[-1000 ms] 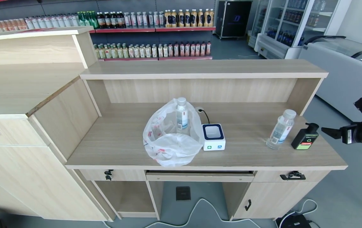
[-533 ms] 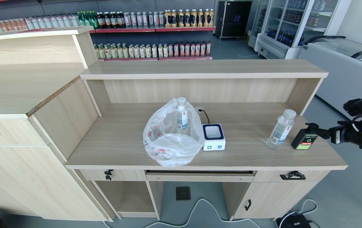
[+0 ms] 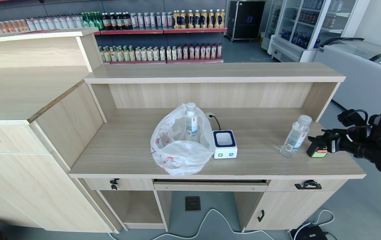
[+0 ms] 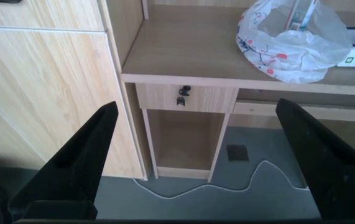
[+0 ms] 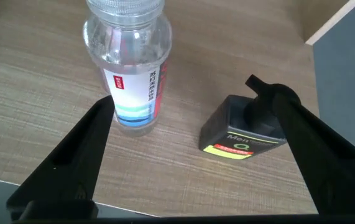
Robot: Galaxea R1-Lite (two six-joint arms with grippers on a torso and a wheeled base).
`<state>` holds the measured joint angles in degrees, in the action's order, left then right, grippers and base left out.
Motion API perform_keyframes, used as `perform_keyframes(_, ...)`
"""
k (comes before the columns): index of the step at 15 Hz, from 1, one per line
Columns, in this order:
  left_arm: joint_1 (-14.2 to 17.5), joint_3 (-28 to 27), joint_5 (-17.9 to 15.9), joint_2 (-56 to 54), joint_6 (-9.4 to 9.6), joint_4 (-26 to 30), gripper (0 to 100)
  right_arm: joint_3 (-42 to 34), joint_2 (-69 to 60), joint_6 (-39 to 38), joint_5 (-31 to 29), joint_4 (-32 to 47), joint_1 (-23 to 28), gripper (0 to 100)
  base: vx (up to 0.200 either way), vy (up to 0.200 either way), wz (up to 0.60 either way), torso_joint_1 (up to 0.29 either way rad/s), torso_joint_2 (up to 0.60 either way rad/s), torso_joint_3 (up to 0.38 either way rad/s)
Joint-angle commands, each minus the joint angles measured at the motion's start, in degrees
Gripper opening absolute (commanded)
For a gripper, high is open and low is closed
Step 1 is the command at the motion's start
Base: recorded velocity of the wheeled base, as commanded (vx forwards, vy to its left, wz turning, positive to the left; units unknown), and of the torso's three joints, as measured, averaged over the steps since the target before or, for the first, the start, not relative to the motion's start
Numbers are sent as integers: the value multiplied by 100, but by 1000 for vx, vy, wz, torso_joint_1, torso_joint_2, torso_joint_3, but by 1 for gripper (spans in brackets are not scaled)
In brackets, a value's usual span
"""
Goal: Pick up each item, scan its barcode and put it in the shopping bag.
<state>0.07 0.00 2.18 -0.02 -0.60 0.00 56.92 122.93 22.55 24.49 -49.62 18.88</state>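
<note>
A black pump bottle [image 3: 319, 153] [image 5: 242, 130] with a green label stands at the counter's right end. A clear water bottle [image 3: 295, 136] [image 5: 130, 68] stands just to its left. My right gripper [image 3: 320, 142] [image 5: 193, 106] is open, level with the pump bottle's top. In the right wrist view only the pump bottle lies between its fingers, apart from them. The white shopping bag [image 3: 178, 145] [image 4: 292, 40] sits mid-counter with another water bottle [image 3: 191, 121] upright inside. A white-and-blue scanner [image 3: 225, 144] stands right of the bag. My left gripper [image 4: 197, 107] hangs open and empty, above counter height in front of the counter's left part.
The wooden counter [image 3: 250, 166] has a raised back shelf [image 3: 210, 71] and a side wall at the far right. A taller cabinet [image 3: 17, 100] adjoins on the left. A cable [image 3: 215, 121] runs behind the scanner. Drawers and a floor cable [image 4: 252, 180] lie below.
My right arm has moved left toward the counter, bringing its open gripper from beside the pump bottle to right at it. Bottles, bag and scanner have not moved.
</note>
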Motion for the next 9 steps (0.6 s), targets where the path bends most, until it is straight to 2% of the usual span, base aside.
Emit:
perform_keyframes(1, 1, 0, 2, 2, -2, 0, 100, 135, 267, -5, 3, -48, -139, 100, 0, 0, 0, 0, 0, 0)
perform_keyframes(9, 1, 0, 2, 2, -2, 0, 100, 680, 732, -76, 3, -66, -561, 100, 0, 0, 0, 0, 0, 0)
